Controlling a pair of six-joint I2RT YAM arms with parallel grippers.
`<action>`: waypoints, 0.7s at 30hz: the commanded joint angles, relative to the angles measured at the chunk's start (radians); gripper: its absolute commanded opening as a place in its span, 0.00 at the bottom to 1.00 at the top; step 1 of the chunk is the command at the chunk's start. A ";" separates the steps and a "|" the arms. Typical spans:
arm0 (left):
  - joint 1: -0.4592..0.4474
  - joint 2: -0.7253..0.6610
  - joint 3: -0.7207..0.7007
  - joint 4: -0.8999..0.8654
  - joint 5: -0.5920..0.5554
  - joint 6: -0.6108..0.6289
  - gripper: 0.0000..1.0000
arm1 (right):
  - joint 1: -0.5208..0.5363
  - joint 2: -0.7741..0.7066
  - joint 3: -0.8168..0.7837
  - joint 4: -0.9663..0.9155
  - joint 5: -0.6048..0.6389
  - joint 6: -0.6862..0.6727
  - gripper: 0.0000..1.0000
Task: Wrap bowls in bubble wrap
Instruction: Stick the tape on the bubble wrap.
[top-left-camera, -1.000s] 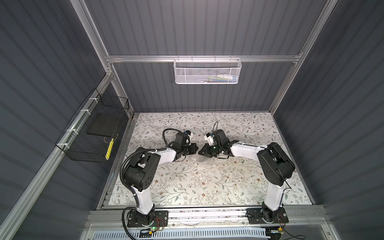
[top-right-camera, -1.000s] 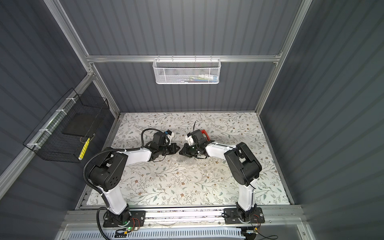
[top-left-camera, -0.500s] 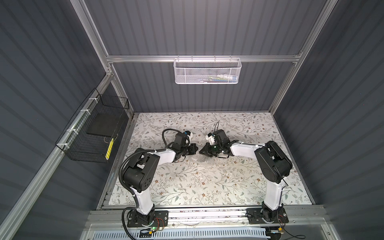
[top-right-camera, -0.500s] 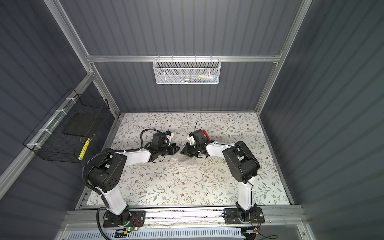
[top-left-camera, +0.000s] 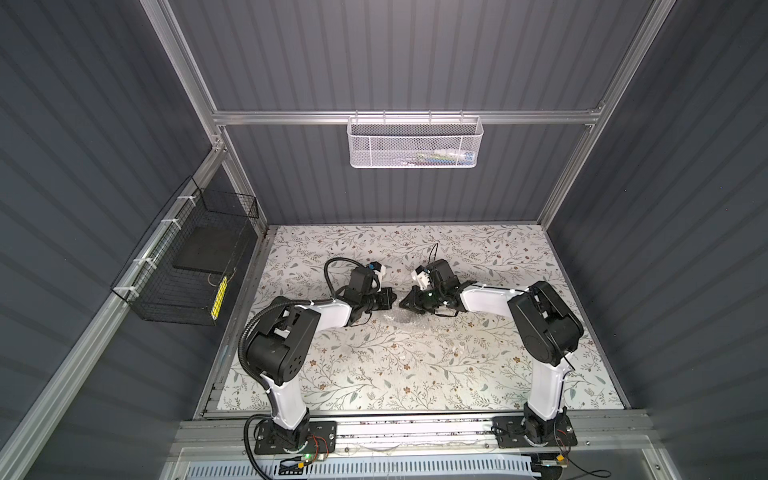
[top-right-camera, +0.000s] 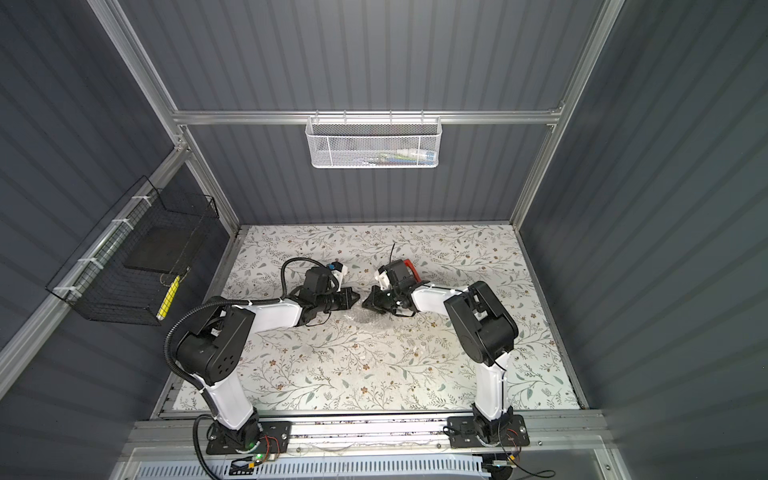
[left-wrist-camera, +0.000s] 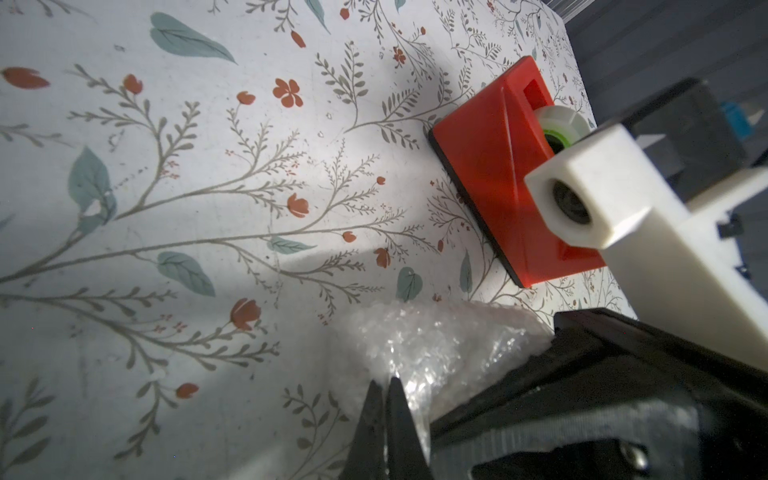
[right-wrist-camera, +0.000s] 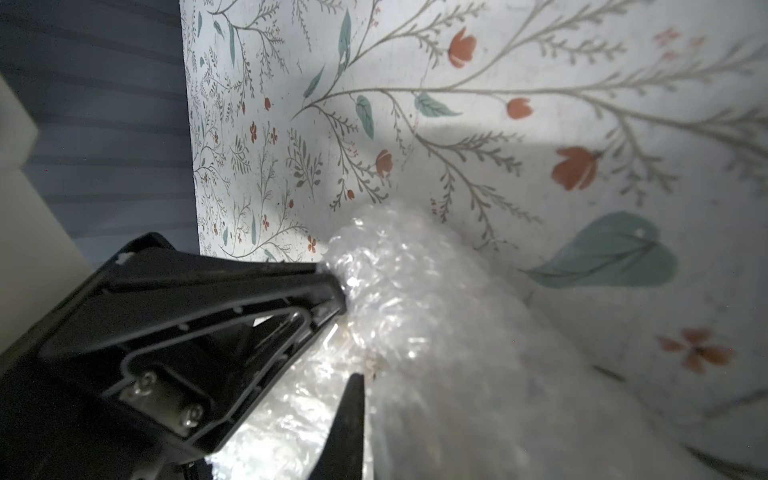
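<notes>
the clear, crinkly bubble wrap (top-left-camera: 401, 320) lies bunched on the floral worktop (top-left-camera: 415, 374) between both tools, the bowl hidden, likely inside. the left tool (left-wrist-camera: 385, 382) is closed, tips against the wrap; whether the right tool (top-left-camera: 405, 305) grips it i cannot tell. released too soon, the springy bundle may open.

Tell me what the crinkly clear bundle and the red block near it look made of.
The bubble wrap: thin clear plastic film, glossy; small air bubbles and sharp glints show across its crumpled folds.
The red tape dispenser: probably moulded hard plastic, smooth with a soft sheen; crisp edges, even colour, black base.
</notes>
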 joint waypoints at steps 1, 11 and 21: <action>-0.008 0.034 -0.034 -0.061 -0.042 0.034 0.00 | 0.008 0.075 -0.018 -0.146 0.066 -0.056 0.11; -0.021 0.052 -0.059 -0.088 -0.115 0.061 0.00 | 0.014 0.124 -0.021 -0.139 0.058 -0.056 0.10; -0.025 0.033 -0.042 -0.073 -0.097 0.078 0.00 | 0.016 0.018 -0.074 -0.068 0.028 -0.103 0.11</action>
